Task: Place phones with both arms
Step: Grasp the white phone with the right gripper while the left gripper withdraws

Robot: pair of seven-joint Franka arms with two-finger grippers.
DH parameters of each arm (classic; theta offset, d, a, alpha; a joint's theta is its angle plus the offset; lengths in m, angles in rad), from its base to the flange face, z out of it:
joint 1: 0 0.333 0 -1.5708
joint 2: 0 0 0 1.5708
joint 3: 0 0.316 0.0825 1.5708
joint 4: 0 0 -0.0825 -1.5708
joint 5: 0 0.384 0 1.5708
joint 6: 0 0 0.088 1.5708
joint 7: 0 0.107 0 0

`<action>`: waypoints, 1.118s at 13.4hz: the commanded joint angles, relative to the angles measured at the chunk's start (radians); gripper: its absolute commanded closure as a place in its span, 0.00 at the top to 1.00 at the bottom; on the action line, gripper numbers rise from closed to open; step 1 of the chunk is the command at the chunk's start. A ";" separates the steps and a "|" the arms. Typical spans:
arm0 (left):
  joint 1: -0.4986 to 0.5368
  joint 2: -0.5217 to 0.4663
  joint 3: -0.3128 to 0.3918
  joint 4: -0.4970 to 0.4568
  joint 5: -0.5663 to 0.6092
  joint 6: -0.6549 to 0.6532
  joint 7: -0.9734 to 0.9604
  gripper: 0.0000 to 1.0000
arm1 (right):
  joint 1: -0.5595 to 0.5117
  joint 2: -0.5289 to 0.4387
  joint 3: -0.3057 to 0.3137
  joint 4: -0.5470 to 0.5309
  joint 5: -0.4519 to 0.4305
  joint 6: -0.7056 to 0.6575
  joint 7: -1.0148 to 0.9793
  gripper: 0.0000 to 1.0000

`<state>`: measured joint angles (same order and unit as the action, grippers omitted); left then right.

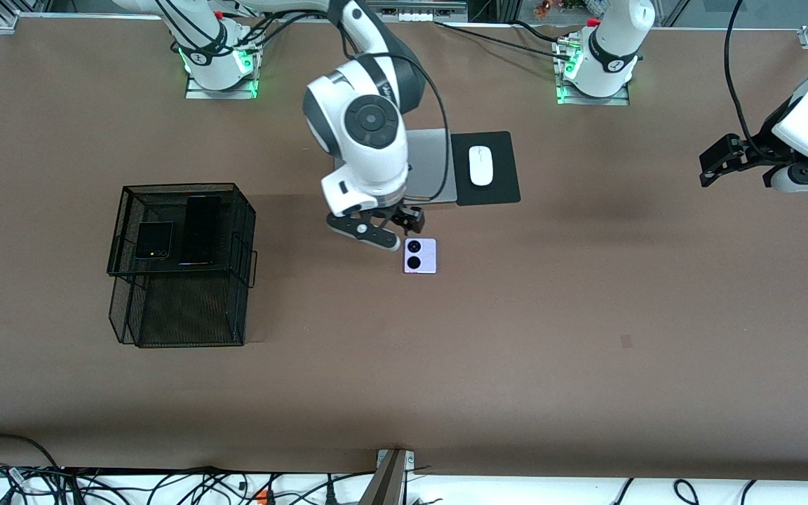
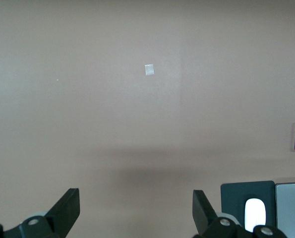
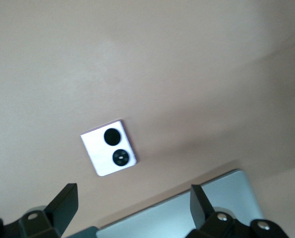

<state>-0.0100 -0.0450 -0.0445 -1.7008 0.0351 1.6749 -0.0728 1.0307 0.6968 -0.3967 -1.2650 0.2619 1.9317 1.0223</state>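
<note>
The lilac-white phone [image 1: 419,255] with two black circles lies flat on the brown table, nearer the front camera than the laptop; it also shows in the right wrist view [image 3: 109,148]. My right gripper [image 1: 390,228] [image 3: 132,193] is open and empty, over the table between the laptop's edge and that phone, close beside it. The small squarish black phone [image 1: 154,240] and the long slim black slab [image 1: 202,229] lie in the top of a black mesh basket [image 1: 130,280]. My left gripper [image 1: 705,172] [image 2: 136,198] is open and empty, up over bare table at the left arm's end.
A silver laptop [image 1: 432,165] [image 3: 197,208] lies under the right arm, with a white mouse [image 1: 480,165] on a black pad [image 1: 499,175] beside it. The mesh basket stands toward the right arm's end. A small pale mark [image 2: 149,70] is on the table.
</note>
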 commanded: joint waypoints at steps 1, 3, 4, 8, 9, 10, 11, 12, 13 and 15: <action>0.036 -0.021 -0.046 -0.026 -0.018 0.022 0.010 1.00 | -0.003 0.055 0.032 0.039 0.013 0.059 0.082 1.00; 0.036 -0.019 -0.049 -0.023 -0.014 0.020 0.007 1.00 | 0.017 0.096 0.032 0.039 0.013 0.099 0.085 1.00; 0.036 -0.019 -0.049 -0.022 -0.014 0.017 0.007 1.00 | 0.020 0.121 0.032 0.039 0.013 0.121 0.082 1.00; 0.036 -0.016 -0.051 0.007 -0.015 -0.032 0.002 1.00 | 0.051 0.204 0.033 0.036 0.006 0.208 0.004 1.00; 0.036 -0.012 -0.049 0.021 -0.017 -0.038 0.001 1.00 | 0.051 0.217 0.033 0.036 0.007 0.232 -0.014 1.00; 0.038 -0.001 -0.046 0.033 -0.017 -0.046 0.004 1.00 | 0.051 0.230 0.033 0.035 0.007 0.254 -0.036 1.00; 0.038 0.005 -0.043 0.036 -0.018 -0.046 0.004 1.00 | 0.051 0.237 0.033 0.032 0.008 0.265 -0.065 1.00; 0.036 0.005 -0.044 0.046 -0.018 -0.049 0.004 1.00 | 0.051 0.243 0.033 0.030 0.008 0.265 -0.091 1.00; 0.036 0.005 -0.049 0.049 -0.014 -0.058 0.002 1.00 | 0.051 0.251 0.033 0.027 0.008 0.266 -0.111 1.00; 0.035 0.007 -0.051 0.055 -0.014 -0.063 0.004 1.00 | 0.051 0.265 0.033 0.023 0.007 0.305 -0.140 1.00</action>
<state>0.0147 -0.0456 -0.0829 -1.6765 0.0344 1.6409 -0.0737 1.0813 0.9401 -0.3591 -1.2581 0.2618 2.2032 0.9193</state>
